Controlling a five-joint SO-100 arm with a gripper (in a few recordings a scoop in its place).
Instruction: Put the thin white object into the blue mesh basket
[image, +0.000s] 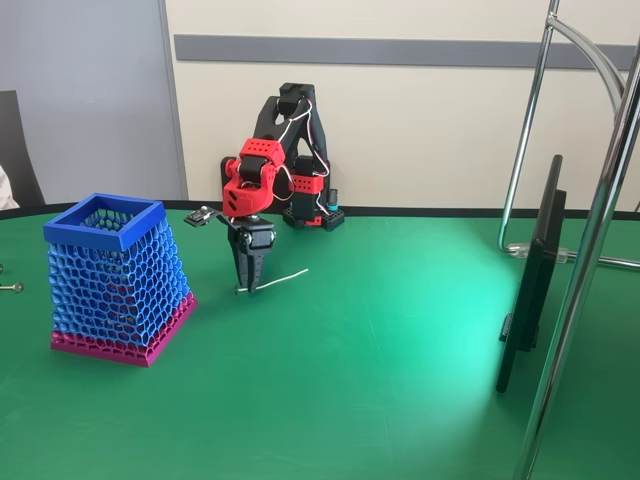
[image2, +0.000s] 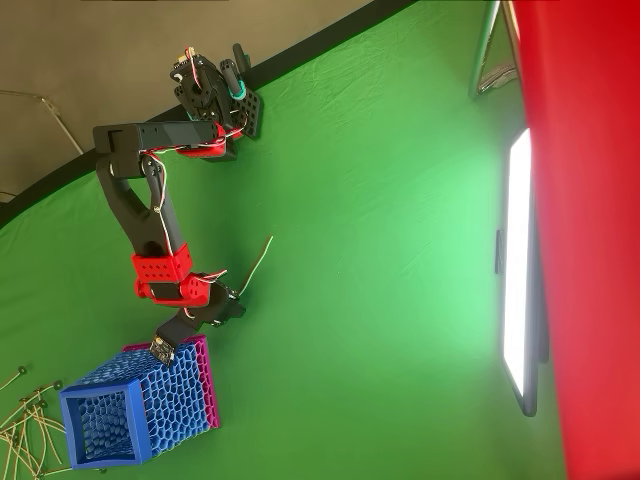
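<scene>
The thin white object (image: 280, 277) is a slim curved strand on the green table, running rightwards from my gripper; in the overhead view the thin white object (image2: 258, 262) runs up and away from the fingers. My gripper (image: 248, 287) points straight down with its black fingers part open at the strand's left end. The gripper (image2: 237, 300) hangs below the red wrist. The blue mesh basket (image: 105, 222), with its pink base, stands upright to the left of the gripper, a short gap away. In the overhead view the basket (image2: 68, 418) lies lower left of the gripper.
The tip of another strand lies at the far left edge. Several more white strands (image2: 25, 425) lie beside the basket. A dark monitor (image: 535, 270) and a chrome stand (image: 590, 250) occupy the right side. The arm's base (image: 312, 212) sits at the table's back edge.
</scene>
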